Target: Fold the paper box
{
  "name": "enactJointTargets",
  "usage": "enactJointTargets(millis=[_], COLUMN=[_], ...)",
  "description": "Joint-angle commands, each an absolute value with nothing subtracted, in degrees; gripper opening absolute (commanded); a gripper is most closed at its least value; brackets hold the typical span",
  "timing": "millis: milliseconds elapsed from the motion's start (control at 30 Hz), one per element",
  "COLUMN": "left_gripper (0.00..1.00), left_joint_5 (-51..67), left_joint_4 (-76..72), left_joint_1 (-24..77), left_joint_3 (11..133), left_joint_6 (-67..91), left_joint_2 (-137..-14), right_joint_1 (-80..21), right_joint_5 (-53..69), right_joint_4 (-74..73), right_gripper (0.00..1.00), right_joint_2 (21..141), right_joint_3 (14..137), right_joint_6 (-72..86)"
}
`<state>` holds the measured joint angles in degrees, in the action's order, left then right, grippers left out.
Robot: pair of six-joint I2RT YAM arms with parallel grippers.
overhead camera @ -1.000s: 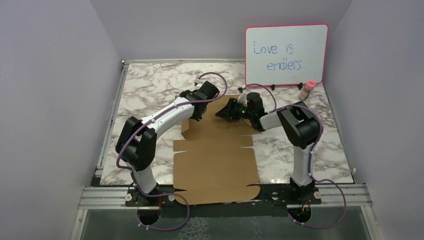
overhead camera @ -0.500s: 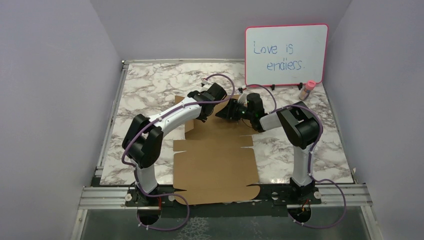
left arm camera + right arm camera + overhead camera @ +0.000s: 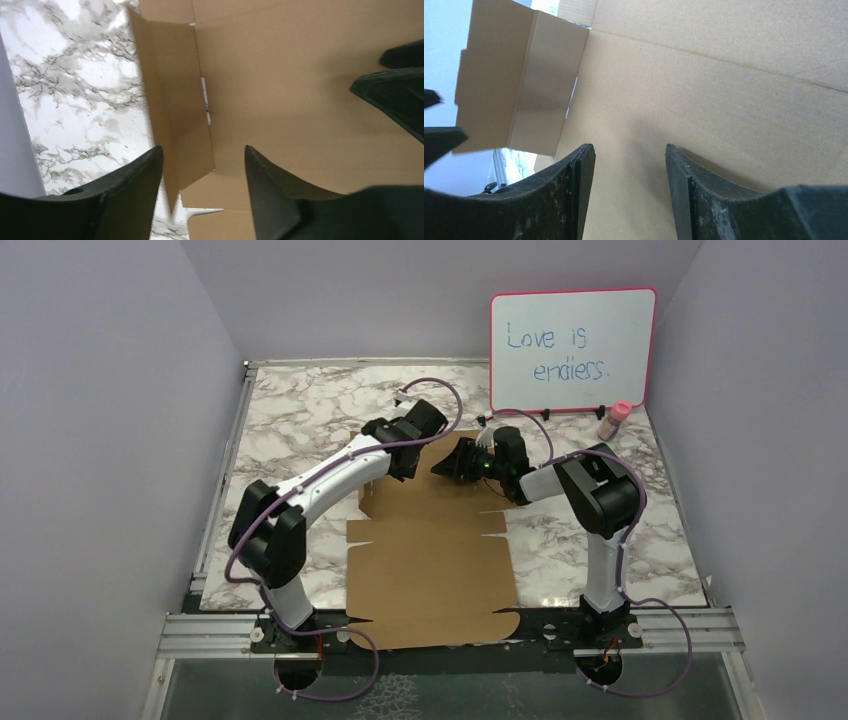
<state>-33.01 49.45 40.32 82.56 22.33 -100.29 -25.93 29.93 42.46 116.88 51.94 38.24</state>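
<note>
Unfolded brown corrugated-cardboard paper box (image 3: 430, 560) lies flat on the white-grey marble surface (image 3: 300, 410); its far left flap (image 3: 175, 100) stands raised. Over the box's far end: left pincer (image 3: 202, 150) jaws apart beside that flap, right pincer (image 3: 629, 147) jaws apart too, neither clamped on it.

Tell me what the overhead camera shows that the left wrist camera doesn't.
Only overhead: the whiteboard, a pink-capped bottle beside it, the left arm and right arm whole, and the full outline of the box, mostly flat. Only the left wrist: a close look at the raised left flap, with the left gripper open, its fingers either side of the flap's near edge. Both: brown cardboard, the marble table and the right gripper.
</note>
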Motion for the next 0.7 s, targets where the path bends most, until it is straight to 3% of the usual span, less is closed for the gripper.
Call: enactJointTargets(millis=[0,133,367,667], left_gripper=[0.66,0.74,0.78,0.79], left_joint_5=[-31.2,-26.3,-9.5,10.7], left_joint_4=[49.0,46.0,38.5,26.9], left_joint_1=[37.7,33.4,21.1,9.5], left_joint_3=[80.2,73.5,57.9,40.7], left_joint_6=[24.3,25.1,26.9,30.3], left_joint_2=[-90.4,-83.1,-71.2,-65.6], right_joint_1=[-26.4,-26.4,-26.4,-26.4], right_joint_5=[27.6,27.1,25.3,24.7], right_joint_4=[37.8,37.4,35.8,34.2], right_gripper=[0.60,0.60,0.60,0.60], right_joint_2=[117.1,117.1,118.0,118.9], right_joint_3=[50.2,50.3,52.4,54.4], right_joint_6=[37.5,37.1,36.3,35.2])
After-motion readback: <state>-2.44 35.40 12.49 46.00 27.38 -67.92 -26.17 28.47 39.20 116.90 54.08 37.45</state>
